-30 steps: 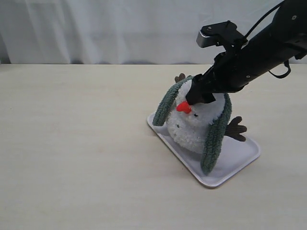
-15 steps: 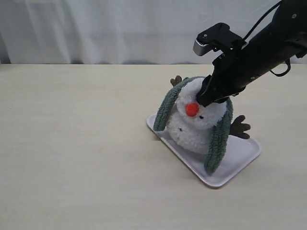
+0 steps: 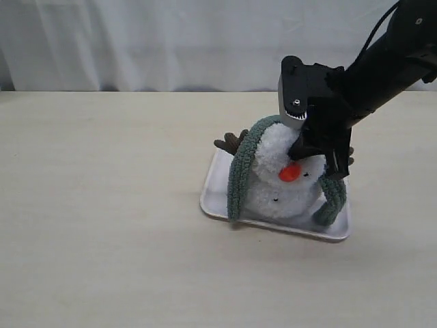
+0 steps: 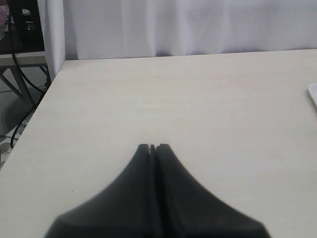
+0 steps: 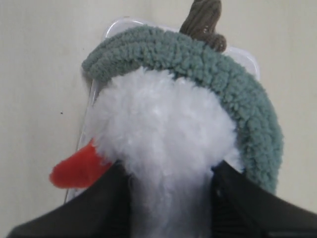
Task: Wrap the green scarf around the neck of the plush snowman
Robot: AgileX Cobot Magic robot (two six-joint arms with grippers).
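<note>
The plush snowman (image 3: 273,191) stands on a white tray (image 3: 213,198), its orange nose (image 3: 289,172) pointing to the front. The green scarf (image 3: 240,171) lies over the back of its head, one end hanging down each side. My right gripper (image 3: 307,147) comes from the upper right and is shut on the white fluff of the snowman's head (image 5: 163,134); the right gripper (image 5: 168,171) has a finger on each side of it, with the scarf (image 5: 237,89) arching behind. The neck is not clearly visible. My left gripper (image 4: 152,147) is shut and holds nothing.
A brown twig arm (image 3: 231,142) sticks out at the back left of the snowman, and another twig arm (image 5: 203,17) shows past the scarf. The table edge (image 4: 44,99) and a white curtain (image 3: 136,41) bound the scene. The left arm is outside the exterior view.
My right gripper has twisted with the snowman's head in it. Snowman and tray turned and slid slightly left; the nose swung from front left to the front.
</note>
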